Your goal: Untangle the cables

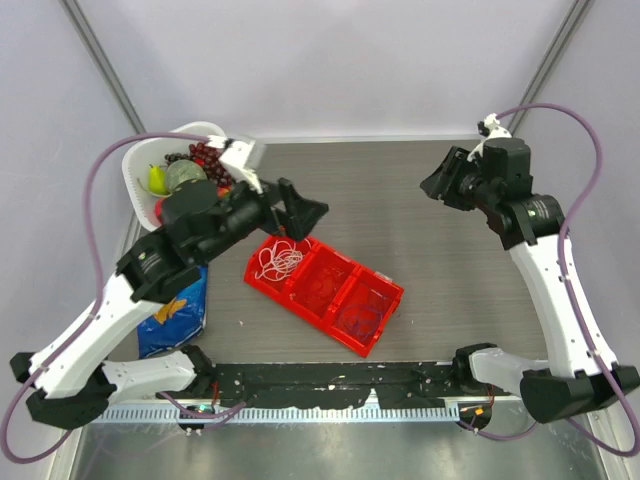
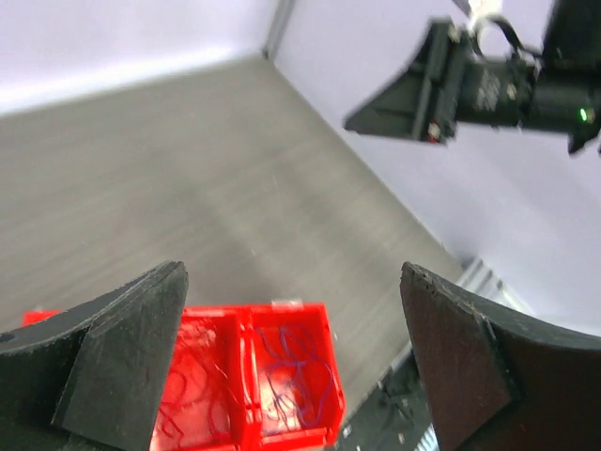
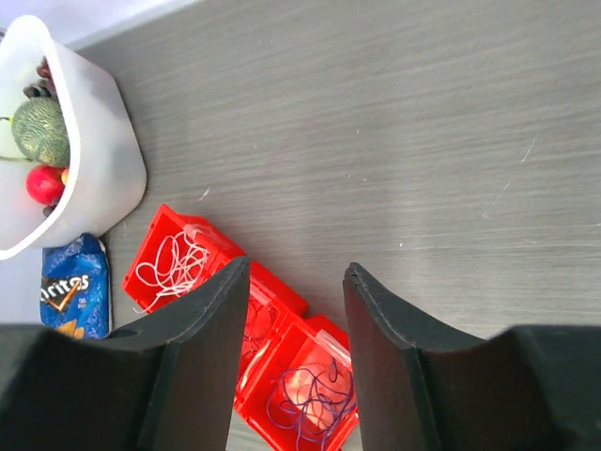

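Lying near the red tray (image 1: 398,295), a blue bag (image 3: 70,287) bears white lettering; left gripper (image 2: 291,282) and right gripper (image 3: 296,272) stand spread, empty.

Left arm (image 1: 90,332) and right arm (image 1: 560,300): white links, black joints, black wedge fingers (image 2: 127,366), mauve hoses (image 1: 88,200), green light (image 2: 582,115).

We see bare grey wood-grain tabletop (image 1: 400,190) open across middle and far side. Red plastic three-compartment tray (image 1: 300,312) lies front centre. Left gripper (image 1: 305,215) hangs over its far-left end, blocking approach from above; other two compartments uncovered. White plastic bin (image 1: 135,165), blue crisp bag (image 1: 175,315) crowd left edge. Right gripper (image 1: 435,185) high at right, well apart from tray.
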`<state>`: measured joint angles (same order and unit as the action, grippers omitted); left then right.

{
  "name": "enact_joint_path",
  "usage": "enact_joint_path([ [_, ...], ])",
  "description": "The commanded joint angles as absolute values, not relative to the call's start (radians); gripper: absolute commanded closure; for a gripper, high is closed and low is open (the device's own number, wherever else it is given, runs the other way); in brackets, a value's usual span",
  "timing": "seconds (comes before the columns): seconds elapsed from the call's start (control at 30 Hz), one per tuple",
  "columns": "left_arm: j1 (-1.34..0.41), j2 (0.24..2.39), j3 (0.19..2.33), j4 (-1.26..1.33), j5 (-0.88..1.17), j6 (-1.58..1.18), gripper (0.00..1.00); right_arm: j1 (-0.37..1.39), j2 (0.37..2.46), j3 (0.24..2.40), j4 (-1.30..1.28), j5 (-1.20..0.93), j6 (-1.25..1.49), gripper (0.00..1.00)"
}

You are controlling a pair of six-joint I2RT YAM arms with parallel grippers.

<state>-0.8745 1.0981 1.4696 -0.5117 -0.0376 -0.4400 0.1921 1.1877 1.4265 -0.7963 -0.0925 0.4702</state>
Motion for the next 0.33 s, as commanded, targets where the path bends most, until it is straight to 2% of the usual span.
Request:
enact_joint_path([
  [0.0, -0.87, 0.941, 1.372, -0.224, -0.273, -0.365, 0.0, 0.187, 1.043, 1.439, -0.712, -0.028, 0.426, 0.46],
  [0.07, -0.871, 0.899, 1.351, -0.154, -0.331, -0.327, 0.0, 0.186, 0.982, 1.408, -0.648, -0.026, 0.449, 0.33],
  [0.1, -0.873, 0.885, 1.354, -0.135, -0.348, -0.299, 0.0, 0.187, 0.959, 1.388, -0.599, -0.029, 0.457, 0.24],
  [0.3, -0.87, 0.877, 1.477, -0.156, -0.385, -0.169, 0.0, 0.184, 0.81, 1.368, -0.407, 0.042, 0.494, 0.2],
])
